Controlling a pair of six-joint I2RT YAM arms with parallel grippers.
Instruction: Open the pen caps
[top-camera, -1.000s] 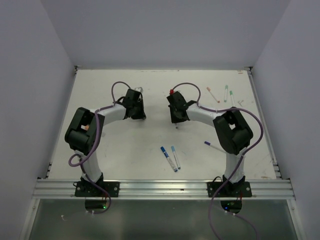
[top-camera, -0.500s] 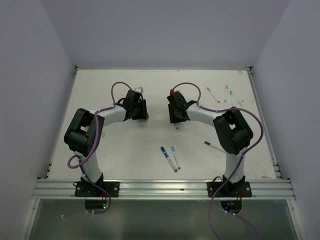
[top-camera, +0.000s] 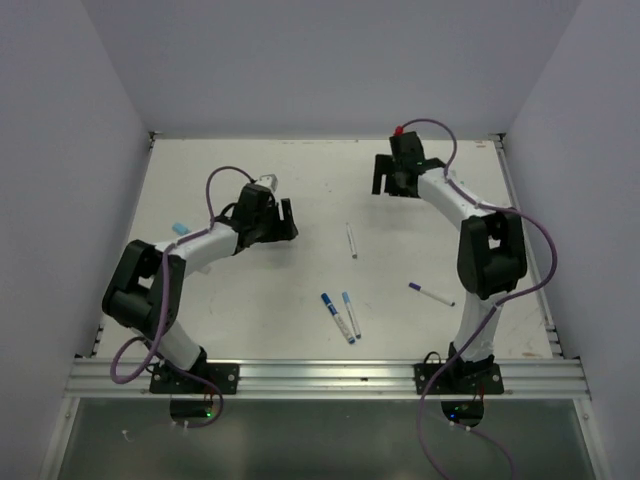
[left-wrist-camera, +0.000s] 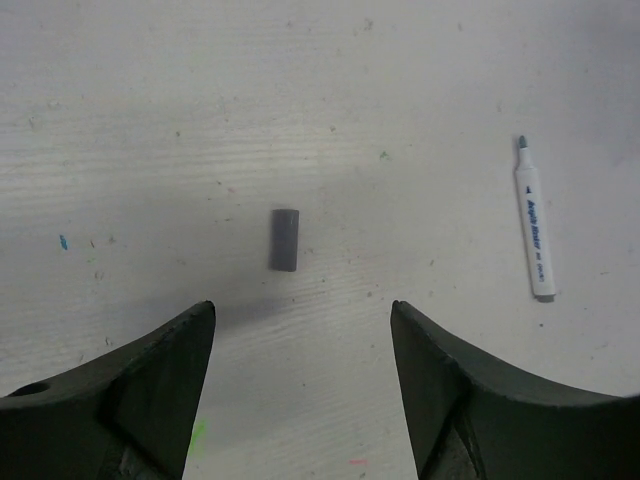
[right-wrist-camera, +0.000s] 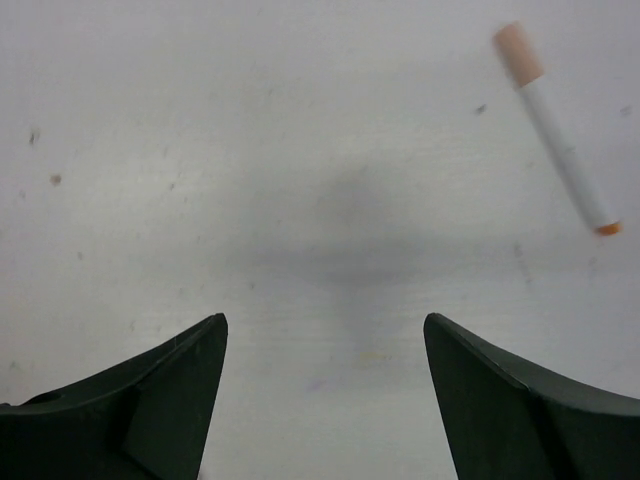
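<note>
From above, your left claw and right claw are both hanging spread and empty over the counter, with an uncapped pen lying between them.

In the left wrist view, a grey cap is lying just ahead of the claw, its long axis pointing away. Dipping here is risking a nudge that sends it rolling.

In the right wrist view, the orange-capped pen is lying ahead to the right and slanting, cap end farther. Closing off-centre is likely spinning it aside.
</note>
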